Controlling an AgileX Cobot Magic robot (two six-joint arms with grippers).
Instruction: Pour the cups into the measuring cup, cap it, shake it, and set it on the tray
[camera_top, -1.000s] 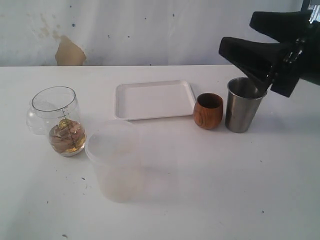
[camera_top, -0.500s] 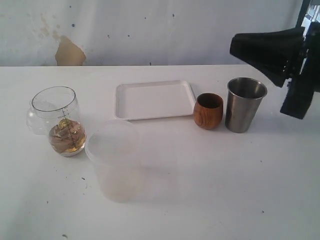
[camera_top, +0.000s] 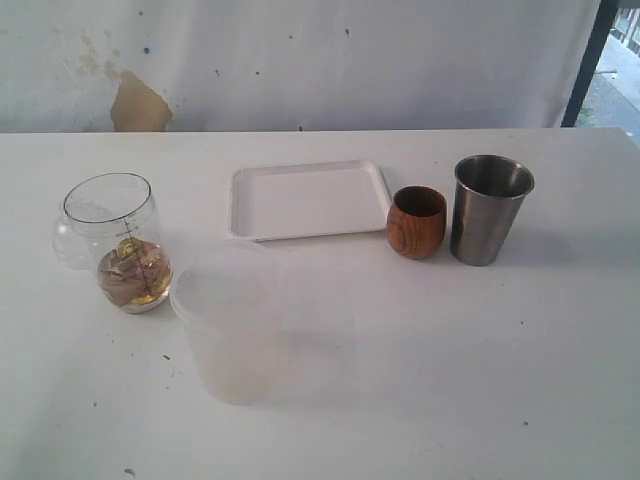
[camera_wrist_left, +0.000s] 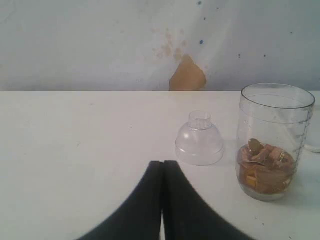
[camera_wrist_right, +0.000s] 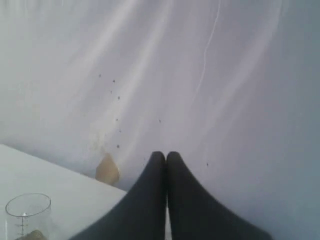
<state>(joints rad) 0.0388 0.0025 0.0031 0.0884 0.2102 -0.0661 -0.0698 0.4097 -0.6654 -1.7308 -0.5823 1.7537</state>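
White counter (camera_top: 450, 350), ext. view: measuring cup (camera_top: 120, 240) at left, tray (camera_top: 308, 200) mid-back, wooden cup (camera_top: 417, 222) & steel tumbler (camera_top: 489, 208) just right of it. L wrist: left hand (camera_wrist_left: 163, 165) clenched, empty, near measuring cup. R wrist: right hand (camera_wrist_right: 166, 156) clenched, empty, facing wall.

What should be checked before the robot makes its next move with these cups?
1. Measuring cup upright, uncapped, holding brownish pieces: ok.
2. Clear cap lying on the table beside the measuring cup, free to pick up: ok.
3. Wooden cup and steel tumbler upright: ok. Whether either is empty: cannot tell.
4. Tray bare, ready to take the measuring cup: ok.
5. Left gripper shut on nothing; it must open before any grasp: not ok.
6. Right gripper shut on nothing, aimed mostly at the back wall: not ok.
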